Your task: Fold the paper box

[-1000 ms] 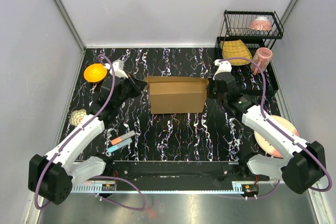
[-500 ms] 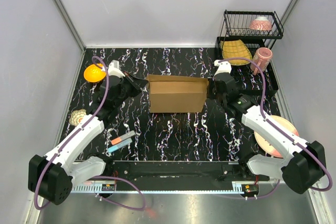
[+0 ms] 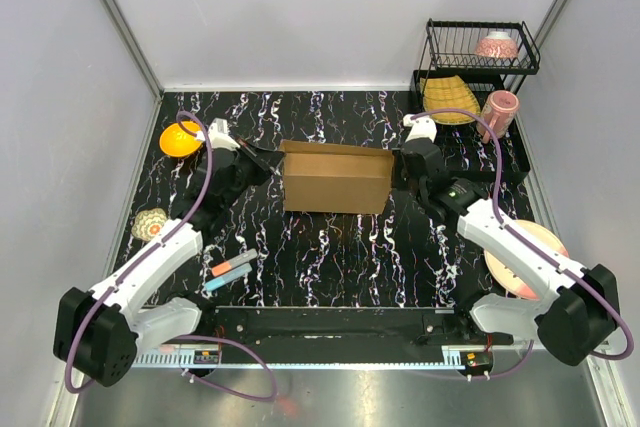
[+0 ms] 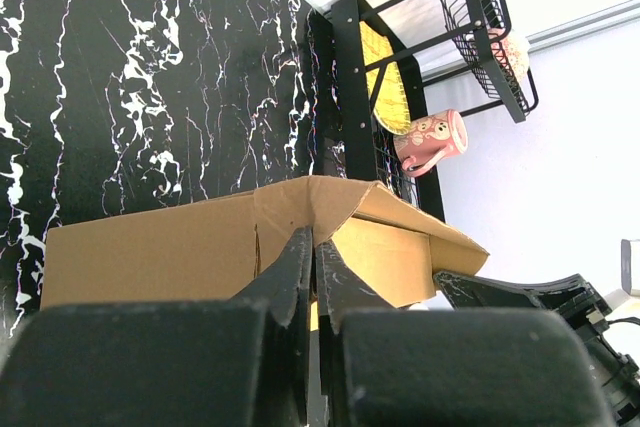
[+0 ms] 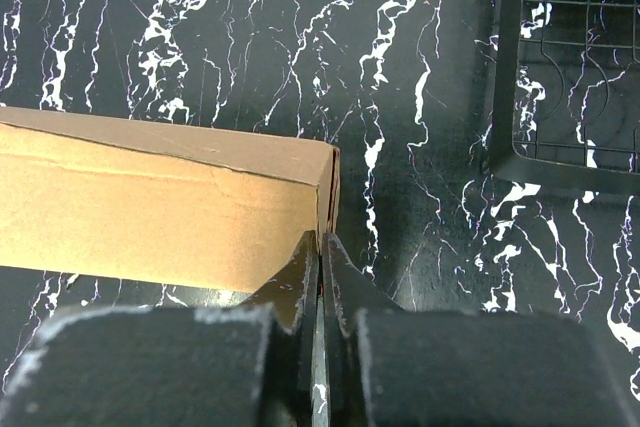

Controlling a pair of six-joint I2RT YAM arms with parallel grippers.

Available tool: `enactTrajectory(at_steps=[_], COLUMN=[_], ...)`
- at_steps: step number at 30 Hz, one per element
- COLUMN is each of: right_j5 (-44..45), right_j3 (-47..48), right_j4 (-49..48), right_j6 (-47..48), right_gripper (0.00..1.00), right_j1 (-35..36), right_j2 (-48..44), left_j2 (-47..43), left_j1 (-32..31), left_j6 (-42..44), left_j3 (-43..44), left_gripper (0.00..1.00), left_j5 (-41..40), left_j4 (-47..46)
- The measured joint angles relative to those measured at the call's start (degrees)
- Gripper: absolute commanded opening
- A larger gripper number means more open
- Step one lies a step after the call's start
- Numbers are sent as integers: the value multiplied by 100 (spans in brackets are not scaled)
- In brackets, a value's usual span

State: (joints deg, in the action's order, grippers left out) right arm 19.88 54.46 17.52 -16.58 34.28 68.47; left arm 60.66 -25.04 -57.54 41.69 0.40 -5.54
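Plain brown corrugated cardboard box (image 3: pixel 335 182) is held above bench (image 3: pixel 330 257) betw. both hands. Left hand (image 3: pixel 266 159) & right hand (image 3: pixel 402 161) are clenched, tips at box ends, each pinching cardboard. Walls up; top looks open, so closing prob. left.

You are stretching your left arm (image 3: pixel 150 262) forward from the near left corner, elbow bending outward and forearm angling in toward the middle. Your left gripper (image 3: pixel 272 159) is pointing to the right, and its fingers (image 4: pixel 292 272) are pressing flat together with no gap between them. You are extending your right arm (image 3: pixel 520 247) forward from the near right corner in a mirrored pose. Your right gripper (image 3: pixel 402 162) is pointing left, and its fingers (image 5: pixel 298 272) are likewise meeting at the tips.
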Motion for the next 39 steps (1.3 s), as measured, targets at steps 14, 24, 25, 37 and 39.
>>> enactTrajectory(at_steps=[14, 24, 25, 37, 39], right_j5=[44, -4, -7, -4, -4], right_j3=[83, 83, 83, 83, 83], right_j4=[103, 83, 81, 55, 52], right_j6=[-52, -57, -57, -52, -46], right_gripper=[0, 0, 0, 0, 0], right_j1=[79, 142, 142, 146, 146], right_j2=[61, 68, 70, 83, 83], left_j2=[66, -17, -24, -142, -157], left_j1=[-214, -293, -302, -391, -400], left_j6=[337, 1051, 1137, 2203, 2339], left_j3=[-42, -306, -319, -326, -321], left_gripper=[0, 0, 0, 0, 0], left_j5=[-511, -719, -732, -933, -946], left_j4=[-61, -166, -190, -133, -111])
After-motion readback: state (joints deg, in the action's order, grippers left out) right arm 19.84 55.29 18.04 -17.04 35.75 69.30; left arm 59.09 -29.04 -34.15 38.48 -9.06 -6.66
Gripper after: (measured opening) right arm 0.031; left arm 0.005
